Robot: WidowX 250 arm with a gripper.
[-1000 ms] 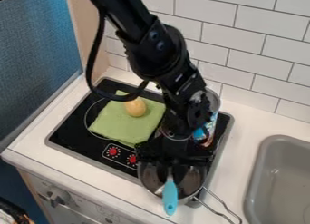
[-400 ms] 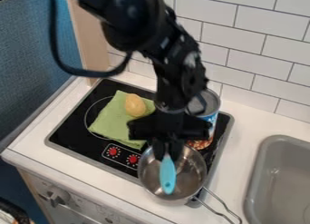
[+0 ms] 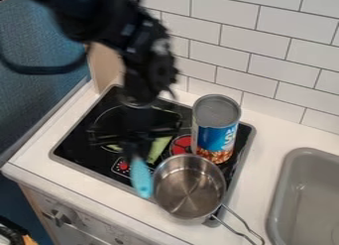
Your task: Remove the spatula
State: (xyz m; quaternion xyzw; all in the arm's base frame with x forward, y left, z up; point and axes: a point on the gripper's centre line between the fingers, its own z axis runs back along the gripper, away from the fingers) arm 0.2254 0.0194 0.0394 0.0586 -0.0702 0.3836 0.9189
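Spatula held at the left of the pot

Gripper seen left of centre in the frame, above the black cooktop; arm entering from the upper left. The fingers are blurred, but seem to be clamped on the spatula. Its blue part is pointed down, close to the pot's left rim in the picture; its height above the surface cannot be told.

Metal pot noted at lower centre, over the cooktop's near right corner, wire handle directed to the lower right. Upright can placed behind the pot, right of centre. Green cloth on the cooktop, partly hidden by the gripper. Grey sink set into the white tabletop at lower right. Tiled wall seen across the upper right.
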